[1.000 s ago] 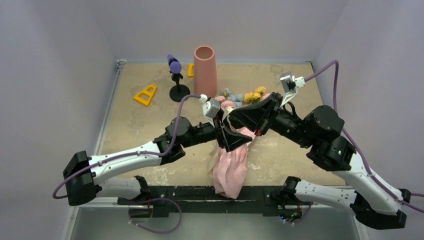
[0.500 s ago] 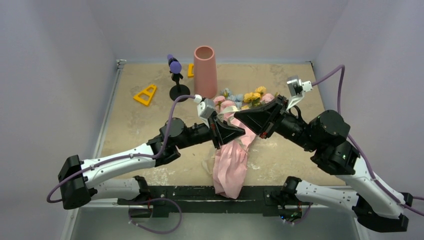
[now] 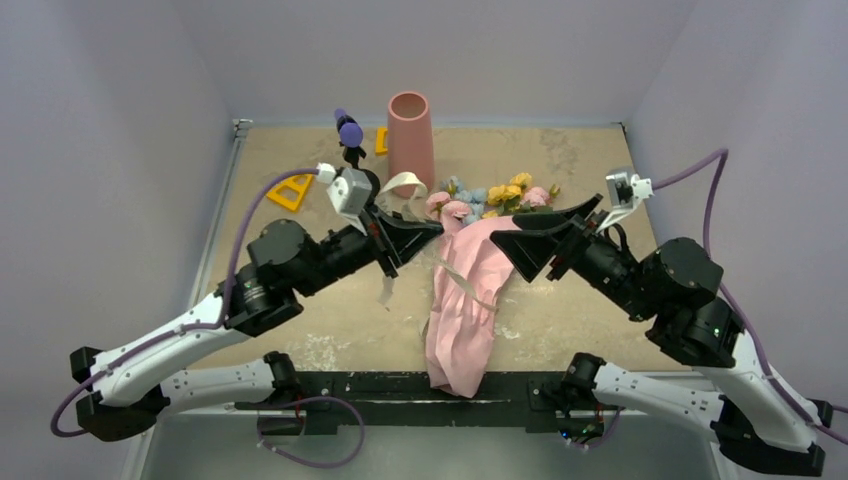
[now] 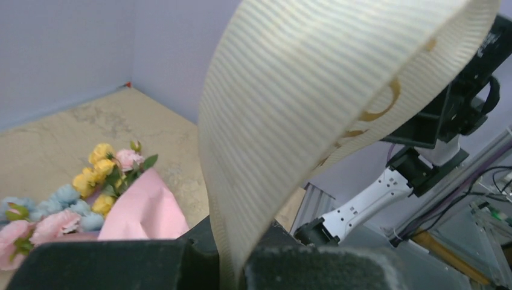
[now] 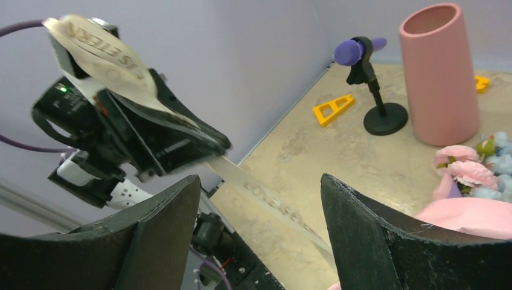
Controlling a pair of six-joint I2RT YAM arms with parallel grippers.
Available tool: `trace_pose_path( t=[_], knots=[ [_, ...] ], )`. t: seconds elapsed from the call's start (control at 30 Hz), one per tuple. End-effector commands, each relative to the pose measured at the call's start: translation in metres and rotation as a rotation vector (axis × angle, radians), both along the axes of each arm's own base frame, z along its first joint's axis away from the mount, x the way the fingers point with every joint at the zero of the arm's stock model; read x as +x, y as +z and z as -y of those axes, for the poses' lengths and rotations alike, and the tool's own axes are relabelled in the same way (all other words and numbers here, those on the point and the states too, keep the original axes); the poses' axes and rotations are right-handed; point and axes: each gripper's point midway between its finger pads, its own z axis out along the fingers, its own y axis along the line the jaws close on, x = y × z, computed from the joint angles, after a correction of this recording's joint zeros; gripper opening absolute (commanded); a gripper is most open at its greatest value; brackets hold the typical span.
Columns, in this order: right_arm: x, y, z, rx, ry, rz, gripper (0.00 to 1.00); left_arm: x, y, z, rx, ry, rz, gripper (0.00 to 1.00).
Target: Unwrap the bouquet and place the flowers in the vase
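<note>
Cream ribbon (image 4: 302,121) is what we are clamping in our left pincer (image 3: 432,231), while our right pincer (image 5: 259,181) is gaping empty near the bouquet (image 3: 462,310).

**A:** Far edge is crowded! The vase (image 3: 411,130), with the black stand (image 3: 352,160) just left of it and a yellow triangle (image 3: 291,189) further left.

**B:** And the ribbon (image 3: 403,184), pinched in the left gripper (image 3: 430,231), slants down toward the bouquet (image 3: 470,290), barring that gap.

**A:** Table's (image 3: 590,310) right edge and far right corner are bare, a wide lane.

**B:** Near left corner's free too.
</note>
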Motion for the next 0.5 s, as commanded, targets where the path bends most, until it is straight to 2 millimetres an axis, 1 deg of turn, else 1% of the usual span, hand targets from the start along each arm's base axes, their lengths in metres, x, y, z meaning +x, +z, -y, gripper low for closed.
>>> trace_pose_path(
  t=[0.0,0.07,0.13,0.4,0.47],
  knots=[
    [0.012,-0.015,0.019,-0.041,-0.113,0.021,0.77,0.012,0.027,-0.033,0.040,0.135,0.035,0.00],
    [0.018,-0.025,0.018,-0.075,-0.133,0.030,0.77,0.014,0.039,-0.040,0.036,0.167,0.037,0.00],
    [0.023,-0.036,0.010,-0.110,-0.132,0.019,0.76,0.016,0.051,-0.047,0.032,0.195,0.040,0.00],
    [0.030,-0.063,-0.030,-0.176,-0.028,0.041,0.74,0.016,0.104,-0.064,-0.049,0.244,0.058,0.00],
    [0.033,-0.074,-0.038,-0.214,-0.015,0.032,0.74,0.016,0.113,-0.066,-0.060,0.244,0.071,0.00]
  ],
)
